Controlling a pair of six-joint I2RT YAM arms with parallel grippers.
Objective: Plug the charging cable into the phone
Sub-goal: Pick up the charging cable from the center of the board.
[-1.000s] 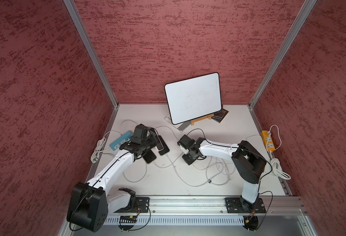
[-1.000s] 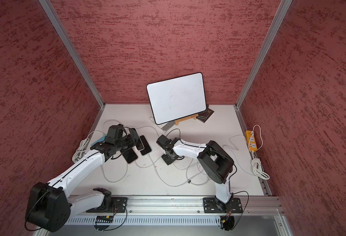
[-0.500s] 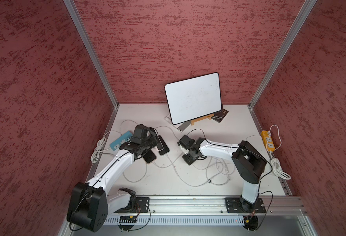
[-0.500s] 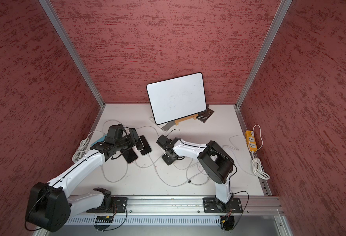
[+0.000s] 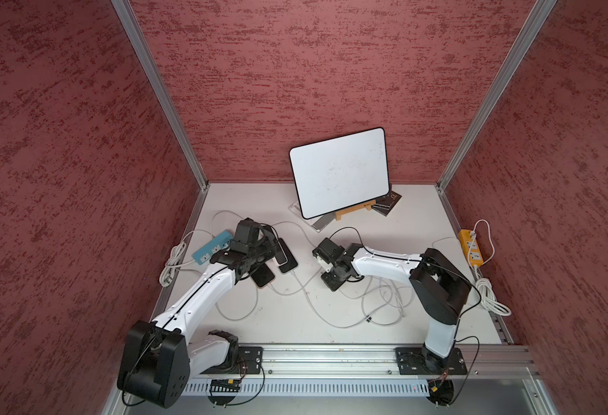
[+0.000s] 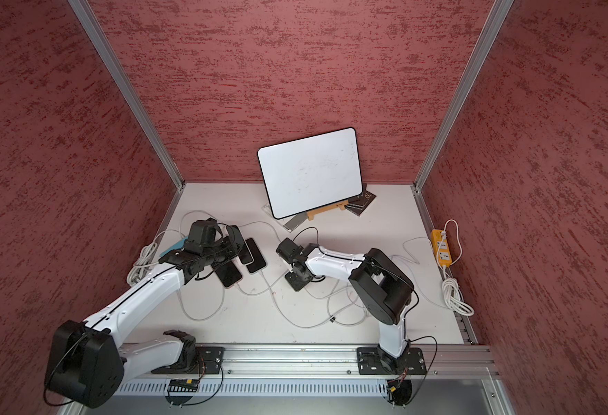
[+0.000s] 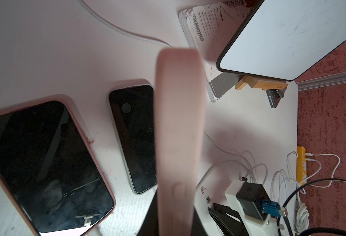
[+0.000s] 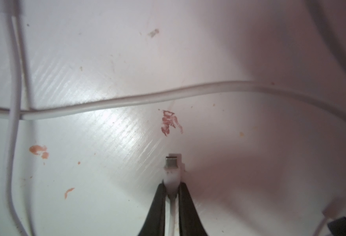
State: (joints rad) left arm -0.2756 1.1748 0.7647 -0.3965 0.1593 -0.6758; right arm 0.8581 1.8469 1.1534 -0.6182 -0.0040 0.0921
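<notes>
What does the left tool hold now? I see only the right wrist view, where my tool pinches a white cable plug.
Observer: The left tool is shut on a phone in a pink case, turned on its edge.
Operator: Do other phones lie near it?
Observer: Yes, two lie flat on the table beside it: a large pink-cased phone and a smaller grey phone.
Operator: Is my cable plug close to the held one?
Observer: Not yet. In both top views the right tool stands apart from all three phones, with bare table between.
</notes>
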